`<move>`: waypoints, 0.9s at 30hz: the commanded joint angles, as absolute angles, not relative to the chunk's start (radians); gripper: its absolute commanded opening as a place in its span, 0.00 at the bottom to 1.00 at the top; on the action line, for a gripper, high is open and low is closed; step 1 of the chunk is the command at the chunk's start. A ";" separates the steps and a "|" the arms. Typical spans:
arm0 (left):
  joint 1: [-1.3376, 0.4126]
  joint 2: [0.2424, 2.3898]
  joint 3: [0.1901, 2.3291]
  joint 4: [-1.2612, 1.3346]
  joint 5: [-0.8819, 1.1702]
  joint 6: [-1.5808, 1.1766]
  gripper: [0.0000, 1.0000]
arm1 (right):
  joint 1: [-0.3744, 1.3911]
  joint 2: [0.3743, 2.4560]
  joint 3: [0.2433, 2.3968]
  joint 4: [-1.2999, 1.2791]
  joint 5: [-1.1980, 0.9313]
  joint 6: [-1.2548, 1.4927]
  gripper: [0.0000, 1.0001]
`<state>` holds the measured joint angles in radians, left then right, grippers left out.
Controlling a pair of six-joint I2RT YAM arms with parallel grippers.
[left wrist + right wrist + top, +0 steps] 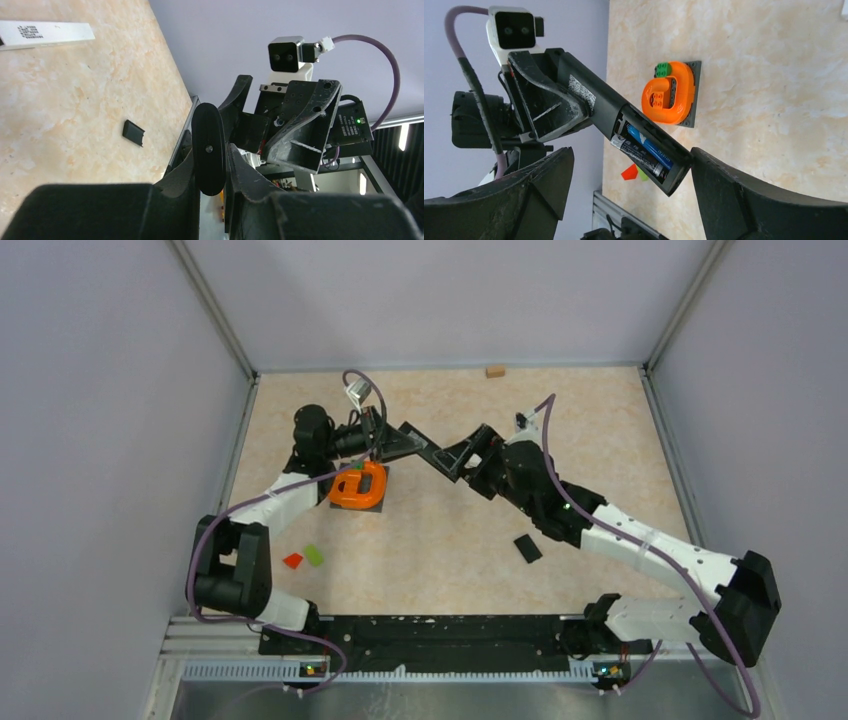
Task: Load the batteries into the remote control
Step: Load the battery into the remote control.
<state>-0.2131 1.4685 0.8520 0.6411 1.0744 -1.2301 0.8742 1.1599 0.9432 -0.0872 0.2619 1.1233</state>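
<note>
Above table (pixel 440 550) | left end effector (pixel 210 161) clamps remote (pixel 599 102) | right end effector (pixel 631 155) apart | batteries (pixel 647 151) partly hidden

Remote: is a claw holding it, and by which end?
The left claw is shut on the remote at the end opposite its open battery bay. The right claw stands open beside the battery end and holds nothing.

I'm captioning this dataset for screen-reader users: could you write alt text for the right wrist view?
A black remote, clamped in the left arm's jaws, shows its open compartment holding two batteries, one blue, one dark. The right arm's jaws stand wide open either side of it. An orange piece lies beyond.
</note>
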 commanded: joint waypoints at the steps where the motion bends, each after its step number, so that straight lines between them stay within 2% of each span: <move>1: -0.232 1.412 0.867 0.680 1.100 -1.235 0.00 | 0.873 1.173 0.919 0.023 0.183 1.184 0.86; 9: -0.232 1.416 0.867 0.679 1.092 -1.236 0.00 | 0.865 1.153 0.885 0.050 0.184 1.201 0.75; 16: -0.232 1.414 0.867 0.678 1.094 -1.239 0.00 | 0.858 1.129 0.846 0.086 0.179 1.208 0.73; 27: -0.233 1.418 0.865 0.678 1.094 -1.241 0.00 | 0.841 1.118 0.808 0.113 0.149 1.241 0.50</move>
<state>-0.2298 1.4502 0.8520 0.6350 1.0840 -1.2366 0.8581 1.1496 0.8242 0.0471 0.1703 1.2236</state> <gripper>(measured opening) 0.204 0.526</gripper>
